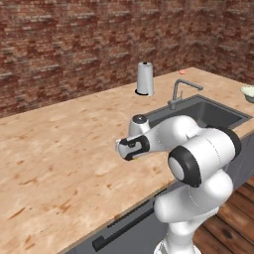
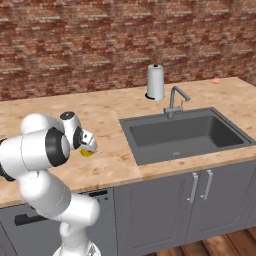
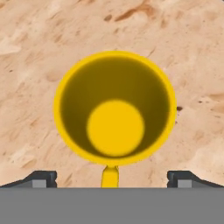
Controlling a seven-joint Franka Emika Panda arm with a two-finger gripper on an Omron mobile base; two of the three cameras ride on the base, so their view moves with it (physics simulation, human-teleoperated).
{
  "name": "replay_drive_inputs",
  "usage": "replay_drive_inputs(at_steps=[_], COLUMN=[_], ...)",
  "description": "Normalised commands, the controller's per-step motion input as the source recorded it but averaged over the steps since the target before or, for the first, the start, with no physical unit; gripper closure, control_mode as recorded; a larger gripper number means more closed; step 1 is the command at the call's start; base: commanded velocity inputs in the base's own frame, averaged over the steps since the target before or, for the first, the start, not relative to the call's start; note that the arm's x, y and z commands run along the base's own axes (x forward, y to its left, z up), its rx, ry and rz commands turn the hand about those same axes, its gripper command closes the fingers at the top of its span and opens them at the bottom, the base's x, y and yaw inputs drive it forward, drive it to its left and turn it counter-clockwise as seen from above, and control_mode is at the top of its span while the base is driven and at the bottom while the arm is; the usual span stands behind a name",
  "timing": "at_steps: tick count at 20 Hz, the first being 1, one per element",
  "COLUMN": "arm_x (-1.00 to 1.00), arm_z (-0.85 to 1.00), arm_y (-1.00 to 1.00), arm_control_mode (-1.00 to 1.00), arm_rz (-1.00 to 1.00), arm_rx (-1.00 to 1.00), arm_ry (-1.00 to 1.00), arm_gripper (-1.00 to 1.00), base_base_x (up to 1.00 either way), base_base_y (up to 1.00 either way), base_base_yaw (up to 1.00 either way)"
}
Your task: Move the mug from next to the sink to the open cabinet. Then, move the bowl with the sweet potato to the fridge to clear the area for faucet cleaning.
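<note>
The yellow mug [image 3: 114, 109] stands upright on the wooden counter, left of the sink [image 2: 185, 132]. In the hand view I look straight down into it, and its handle [image 3: 109, 175] points toward the bottom edge. My gripper [image 3: 112, 179] hovers just above the mug, open, with one fingertip on each side of the handle and nothing held. From the right base view a sliver of the mug [image 2: 87, 151] shows under the hand. The pale bowl [image 1: 248, 93] sits on the counter right of the sink, cut off by the frame edge. The sweet potato, the open cabinet and the fridge are out of view.
The grey faucet [image 2: 173, 102] rises behind the sink, with a white paper-towel roll [image 2: 155, 82] further back. A small pink object [image 2: 216, 80] lies near the brick wall. Grey base cabinets [image 2: 200, 187] and a dishwasher front run below the counter edge.
</note>
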Motion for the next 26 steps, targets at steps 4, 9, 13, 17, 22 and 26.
replay_drive_inputs(at_steps=[4,9,13,17,22,26], arm_x=[0.0,0.0,0.0,0.0,-0.04,-0.09], arm_z=[-0.19,-0.04,0.0,0.0,0.01,0.3], arm_y=[0.0,0.0,0.0,0.0,0.0,0.0], arm_control_mode=[-1.0,-1.0,-1.0,-1.0,-1.0,-1.0], arm_rz=[0.0,0.0,0.0,0.0,0.0,-0.03], arm_rx=[0.0,0.0,0.0,0.0,0.0,0.0], arm_ry=[0.0,0.0,0.0,0.0,0.0,-0.02], arm_gripper=[-1.0,-1.0,1.0,1.0,1.0,1.0], base_base_x=[0.0,0.0,0.0,0.0,0.0,0.0], base_base_y=[0.0,0.0,0.0,0.0,0.0,0.0], base_base_yaw=[0.0,0.0,0.0,0.0,0.0,0.0])
